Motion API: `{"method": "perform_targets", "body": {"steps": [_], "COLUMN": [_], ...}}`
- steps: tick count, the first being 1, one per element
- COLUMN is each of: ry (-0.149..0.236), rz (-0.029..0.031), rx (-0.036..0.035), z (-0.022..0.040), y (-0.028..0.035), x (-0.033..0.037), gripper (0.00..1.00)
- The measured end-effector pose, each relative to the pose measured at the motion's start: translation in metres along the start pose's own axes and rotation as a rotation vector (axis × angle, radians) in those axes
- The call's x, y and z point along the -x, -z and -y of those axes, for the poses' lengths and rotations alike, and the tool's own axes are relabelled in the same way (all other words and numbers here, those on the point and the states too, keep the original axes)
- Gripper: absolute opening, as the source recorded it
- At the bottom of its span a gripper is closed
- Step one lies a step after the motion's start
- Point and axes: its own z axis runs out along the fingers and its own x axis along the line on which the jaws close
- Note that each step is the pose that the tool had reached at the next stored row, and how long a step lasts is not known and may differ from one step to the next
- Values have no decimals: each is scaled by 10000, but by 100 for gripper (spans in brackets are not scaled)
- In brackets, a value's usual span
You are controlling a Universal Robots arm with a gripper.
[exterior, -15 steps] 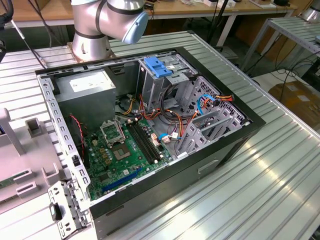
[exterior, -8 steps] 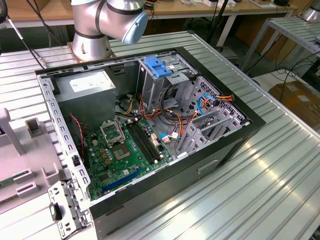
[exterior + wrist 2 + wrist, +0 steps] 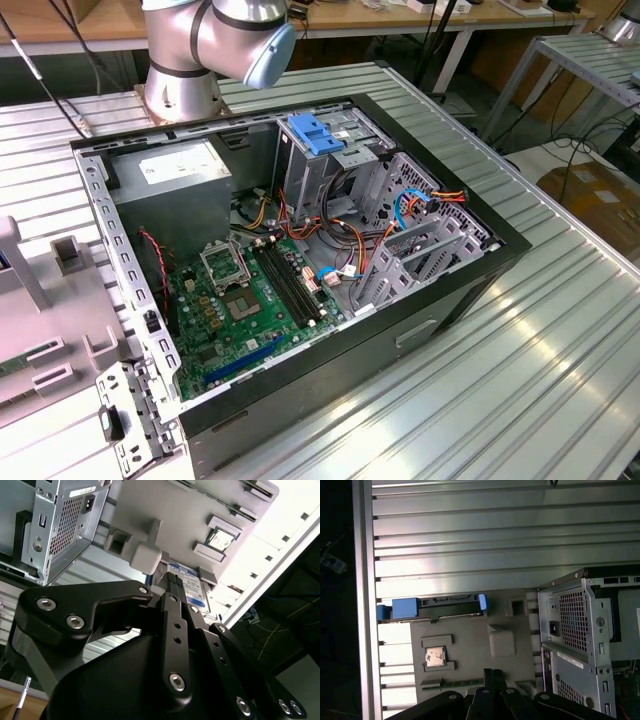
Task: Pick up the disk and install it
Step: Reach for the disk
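The black gripper [image 3: 493,672] of the arm is hovering above a grey plastic tray [image 3: 470,630] that is lying on the ribbed silver metal table [image 3: 495,555]. Its two black fingers [image 3: 488,676] are standing closed against each other and are holding nothing. The disk [image 3: 437,608], a flat rectangular hard drive with a dark body and a bright blue plastic carrier, is standing on its long edge in a slot at one border of the tray, apart from the fingertips. In the second wrist view the disk [image 3: 190,585] is showing its blue and white label just beyond the fingers. A small square silver processor chip [image 3: 435,656] is sitting in a recess of the same tray, near the disk. Just beside the tray the open black computer case [image 3: 440,300] is lying on its side, with a silver power supply box [image 3: 170,180] in one corner and a squarish blue ribbed plastic latch [image 3: 314,134] on its drive cage. The disk is not yet sitting in the case
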Motion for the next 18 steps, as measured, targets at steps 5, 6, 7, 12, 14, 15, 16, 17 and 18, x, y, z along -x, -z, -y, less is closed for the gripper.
{"method": "perform_targets", "body": {"steps": [5,6,7,12,14,15,16,17,18], "ry": [0,0,0,0,0,0,0,0,0], "rz": [0,0,0,0,0,1,0,0,0], "rx": [0,0,0,0,0,1,0,0,0], "z": [8,10,11,17,18,19,19,19,19], "y": [-14,-18,-24,-43,-49,-52,-57,-61,-64], "x": [-100,-118,-139,-202,-218,-227,-240,-257,-265], "gripper": [11,11,11,11,11,11,11,11,11]}}
